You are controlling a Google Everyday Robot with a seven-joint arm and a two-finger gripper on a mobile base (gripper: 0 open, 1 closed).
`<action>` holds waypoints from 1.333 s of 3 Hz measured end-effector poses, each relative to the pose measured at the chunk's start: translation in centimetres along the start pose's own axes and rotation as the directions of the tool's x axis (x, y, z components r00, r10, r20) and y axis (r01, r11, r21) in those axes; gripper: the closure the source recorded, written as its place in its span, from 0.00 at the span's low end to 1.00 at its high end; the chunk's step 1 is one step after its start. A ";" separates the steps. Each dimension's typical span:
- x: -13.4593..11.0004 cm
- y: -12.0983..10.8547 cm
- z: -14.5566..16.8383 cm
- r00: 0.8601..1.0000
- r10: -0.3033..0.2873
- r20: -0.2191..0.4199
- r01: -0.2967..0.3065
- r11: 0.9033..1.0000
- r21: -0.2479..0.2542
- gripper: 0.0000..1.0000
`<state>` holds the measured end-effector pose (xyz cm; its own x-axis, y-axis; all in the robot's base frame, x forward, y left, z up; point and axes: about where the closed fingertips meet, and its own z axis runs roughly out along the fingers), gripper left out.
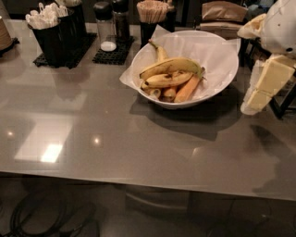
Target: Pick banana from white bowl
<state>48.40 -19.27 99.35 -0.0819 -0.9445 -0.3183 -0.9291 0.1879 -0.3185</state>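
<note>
The white bowl [217,78], lined with a white paper sheet, stands at the back middle of the grey table. The banana [172,65], long, curved and yellow, lies on top of the fruit in the bowl. Below it lie a shorter dark-spotted banana [169,80] and a straight orange-toned fruit [188,89]. Another banana [160,52] pokes up behind. My gripper [253,102], cream-coloured, hangs at the right edge of the view, just right of the bowl's rim and well above the table, holding nothing.
A black caddy with white utensils [51,28] stands at the back left. Shakers [107,25] on a black mat and a cup of stirrers [151,16] stand behind the bowl. Brown paper bags [224,14] lie at the back right. The grey table [115,139] reaches the front edge.
</note>
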 end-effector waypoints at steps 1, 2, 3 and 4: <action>-4.9 -4.1 2.3 0.980 -0.075 0.183 0.081 0.996 -0.024 0.00; -5.4 -5.4 1.9 0.975 -0.074 0.212 0.077 0.997 -0.004 0.00; -6.1 -5.9 3.4 0.965 -0.083 0.250 0.089 0.996 -0.012 0.00; -8.6 -8.0 7.1 0.934 -0.150 0.323 0.179 0.982 -0.061 0.00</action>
<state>59.11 -10.70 98.28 0.1797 -0.8234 -0.5382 -0.9491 -0.0012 -0.3151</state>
